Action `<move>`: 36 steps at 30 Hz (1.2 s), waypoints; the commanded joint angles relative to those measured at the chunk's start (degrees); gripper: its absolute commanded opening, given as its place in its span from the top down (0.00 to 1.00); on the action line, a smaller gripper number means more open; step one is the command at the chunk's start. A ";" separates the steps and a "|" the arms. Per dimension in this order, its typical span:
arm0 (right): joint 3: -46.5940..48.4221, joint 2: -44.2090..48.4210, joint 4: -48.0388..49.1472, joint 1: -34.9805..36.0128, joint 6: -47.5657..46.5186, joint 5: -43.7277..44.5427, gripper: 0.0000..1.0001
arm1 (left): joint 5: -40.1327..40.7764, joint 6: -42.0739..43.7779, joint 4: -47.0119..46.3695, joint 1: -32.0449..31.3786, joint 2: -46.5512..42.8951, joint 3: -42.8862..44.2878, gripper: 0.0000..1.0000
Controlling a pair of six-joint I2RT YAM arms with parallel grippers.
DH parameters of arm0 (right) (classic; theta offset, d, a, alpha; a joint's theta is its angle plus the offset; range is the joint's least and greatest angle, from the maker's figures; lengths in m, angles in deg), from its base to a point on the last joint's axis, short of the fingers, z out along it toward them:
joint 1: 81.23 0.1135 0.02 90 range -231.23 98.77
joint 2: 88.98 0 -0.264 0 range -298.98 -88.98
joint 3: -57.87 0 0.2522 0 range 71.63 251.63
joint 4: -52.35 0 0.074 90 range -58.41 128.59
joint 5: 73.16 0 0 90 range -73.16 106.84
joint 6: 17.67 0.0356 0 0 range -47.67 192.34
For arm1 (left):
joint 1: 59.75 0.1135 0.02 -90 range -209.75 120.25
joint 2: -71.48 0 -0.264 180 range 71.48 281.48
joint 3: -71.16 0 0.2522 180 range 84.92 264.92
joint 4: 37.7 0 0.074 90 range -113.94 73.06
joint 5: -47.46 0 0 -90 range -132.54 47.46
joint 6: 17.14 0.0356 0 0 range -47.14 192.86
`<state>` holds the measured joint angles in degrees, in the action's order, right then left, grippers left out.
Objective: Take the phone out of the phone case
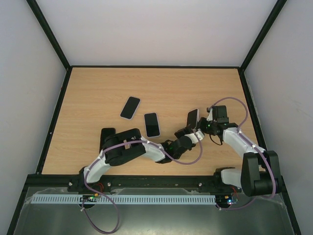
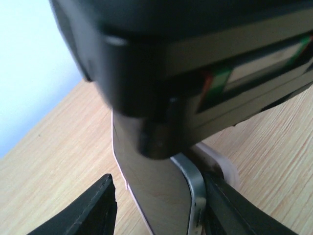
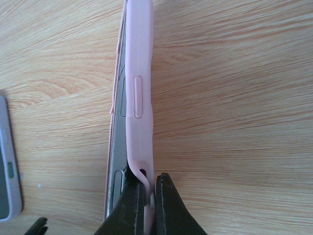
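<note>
A phone [image 1: 192, 117] stands on edge above the table, between my two grippers. In the right wrist view its grey metal side [image 3: 117, 161] shows beside the pink phone case [image 3: 139, 98], whose near corner is peeled away from it. My right gripper [image 3: 150, 188] is shut on that peeled case corner. In the left wrist view my left gripper [image 2: 159, 196] straddles the phone [image 2: 166, 191]. The right finger [image 2: 230, 205] touches the phone's metal edge, and the left finger [image 2: 93, 205] stands apart from its face. The pink case [image 2: 222, 164] shows behind the phone.
Two other phones lie flat on the wooden table, one dark [image 1: 130, 107] and one with a pale rim [image 1: 152, 124], just left of the grippers. A black flat object [image 1: 106, 134] lies by the left arm. Black frame rails border the table.
</note>
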<state>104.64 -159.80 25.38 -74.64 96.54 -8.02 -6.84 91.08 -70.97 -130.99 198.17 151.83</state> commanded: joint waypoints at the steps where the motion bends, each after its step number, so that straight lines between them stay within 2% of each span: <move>1: -0.01 1.80 0.29 0.53 0.02 -8.93 0.98 | 6.28 2.52 -3.73 0.23 2.20 1.81 0.57; 11: -0.15 2.91 0.20 0.32 -0.03 -10.02 0.98 | 12.09 4.28 -9.16 0.27 0.58 -0.99 0.88; 15: -0.38 2.80 0.61 0.28 -0.04 -8.51 0.98 | 13.12 3.86 -10.50 0.27 -1.35 -2.54 0.96; 18: -0.86 2.76 1.14 0.22 -0.32 -5.07 0.98 | 13.85 2.01 -10.63 0.31 -3.28 -3.22 0.97; 22: -0.79 1.54 1.05 0.25 -1.65 -0.15 0.98 | 13.17 -6.23 -5.34 0.76 -8.76 -4.02 0.97; 27: -0.78 0.77 1.23 0.32 -2.85 0.84 0.98 | 8.67 -19.19 0.74 3.37 -14.50 -5.69 0.97; 36: -0.84 3.11 1.59 0.94 -3.73 2.37 0.98 | 3.33 -29.40 3.46 5.96 -19.74 -7.82 0.97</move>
<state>104.01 -158.23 27.56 -74.27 95.01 -9.79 -3.51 70.23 -64.78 -126.95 183.37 144.45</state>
